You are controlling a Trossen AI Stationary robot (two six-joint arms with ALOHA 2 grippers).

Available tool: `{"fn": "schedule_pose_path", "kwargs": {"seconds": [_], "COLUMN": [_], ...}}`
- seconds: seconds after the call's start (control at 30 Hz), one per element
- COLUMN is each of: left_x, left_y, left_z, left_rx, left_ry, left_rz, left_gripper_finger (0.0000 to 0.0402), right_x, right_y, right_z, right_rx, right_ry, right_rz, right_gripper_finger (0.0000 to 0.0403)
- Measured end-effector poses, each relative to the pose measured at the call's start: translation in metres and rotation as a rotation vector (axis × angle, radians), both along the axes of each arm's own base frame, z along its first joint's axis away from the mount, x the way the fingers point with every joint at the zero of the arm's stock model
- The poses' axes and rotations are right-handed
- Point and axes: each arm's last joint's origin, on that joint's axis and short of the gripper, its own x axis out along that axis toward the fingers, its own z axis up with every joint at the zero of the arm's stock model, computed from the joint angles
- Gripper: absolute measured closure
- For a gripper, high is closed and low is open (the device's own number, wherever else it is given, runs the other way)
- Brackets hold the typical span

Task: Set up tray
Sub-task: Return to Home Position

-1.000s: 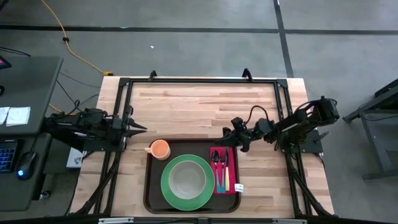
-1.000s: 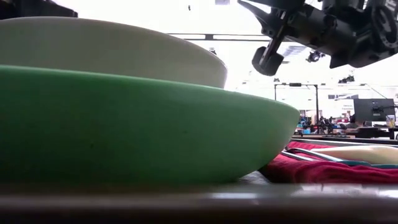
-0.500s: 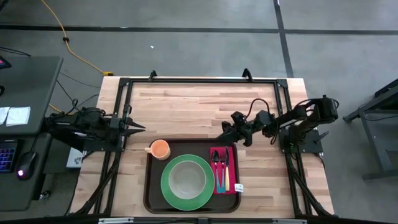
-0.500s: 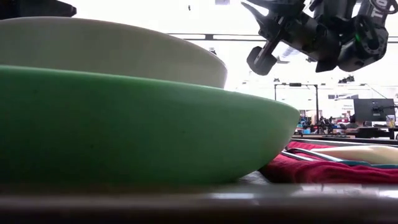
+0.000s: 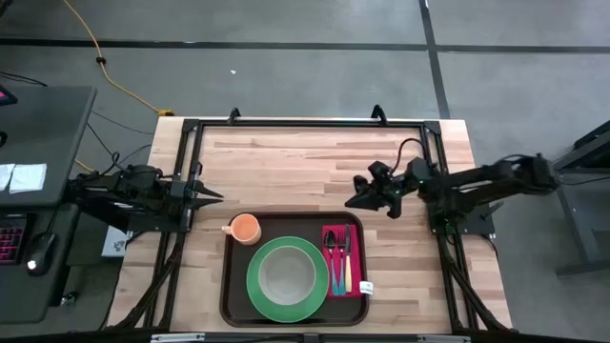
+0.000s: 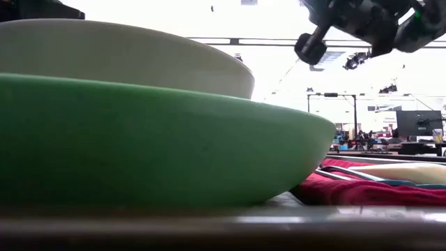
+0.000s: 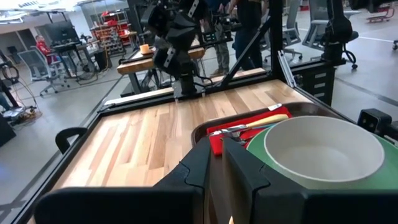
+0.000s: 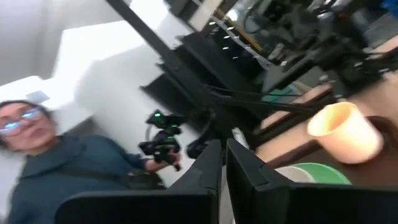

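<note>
Most of the low view is filled by the green plate (image 6: 139,139) and the pale bowl (image 6: 118,56) in it. The tray (image 6: 209,226) shows there only as a blurred band of rim beneath them. The red napkin (image 6: 362,192) is cut off at that picture's edge, and its cutlery is hard to tell apart.

From above, the tray (image 5: 232,291) lies on the wooden table (image 5: 286,157), with the orange cup (image 5: 246,229) in its corner nearest the left arm.

The right wrist view is smeared; a person in a dark top shows there.

The right gripper (image 5: 351,201) hangs just beyond the tray's far right corner on an outstretched arm, fingers close together, empty. The left gripper (image 5: 217,197) waits off the tray's left side, pointing toward it, fingers nearly touching, empty.
</note>
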Motion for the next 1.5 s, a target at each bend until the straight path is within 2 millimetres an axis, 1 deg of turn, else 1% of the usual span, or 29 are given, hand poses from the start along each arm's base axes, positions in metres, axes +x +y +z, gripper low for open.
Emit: {"fn": "schedule_pose_path", "kwargs": {"seconds": [0.13,0.23,0.37,0.43,0.63,0.8,1.03,1.17,1.37,1.5], "left_x": [0.000,0.000,0.000,0.000,0.000,0.000,0.000,0.000,0.000,0.000], "left_y": [0.000,0.000,0.000,0.000,0.000,0.000,0.000,0.000,0.001,0.002], "left_z": [-0.001,-0.001,-0.001,-0.001,-0.002,-0.003,-0.004,-0.004,-0.005,-0.007], "left_rx": [0.001,0.001,0.002,0.002,0.012,0.030,0.090,0.120,0.175,0.190], "left_ry": [0.007,0.008,0.008,0.009,0.016,0.023,0.031,0.029,0.035,0.061], "left_rz": [0.000,0.002,0.003,0.004,0.004,0.003,-0.009,-0.012,0.032,0.045], "left_gripper_finger": [0.0328,0.0328,0.0328,0.0328,0.0328,0.0328,0.0328,0.0328,0.0328,0.0328], "right_x": [-0.018,-0.030,-0.044,-0.049,-0.063,-0.072,-0.084,-0.089,-0.093,-0.094], "right_y": [0.004,0.007,0.011,0.013,0.019,0.020,0.025,0.026,0.022,0.021], "right_z": [0.013,0.019,0.019,0.021,0.023,0.021,0.022,0.020,0.014,0.014], "right_rx": [-0.044,-0.060,-0.067,-0.085,-0.147,-0.203,-0.344,-0.397,-0.489,-0.533], "right_ry": [0.012,0.039,0.110,0.111,0.116,0.146,0.090,0.096,0.156,0.153], "right_rz": [-0.058,-0.084,-0.116,-0.131,-0.107,-0.119,-0.088,-0.083,-0.222,-0.243], "right_gripper_finger": [0.0402,0.0402,0.0402,0.0402,0.0402,0.0402,0.0402,0.0402,0.0402,0.0402]}}
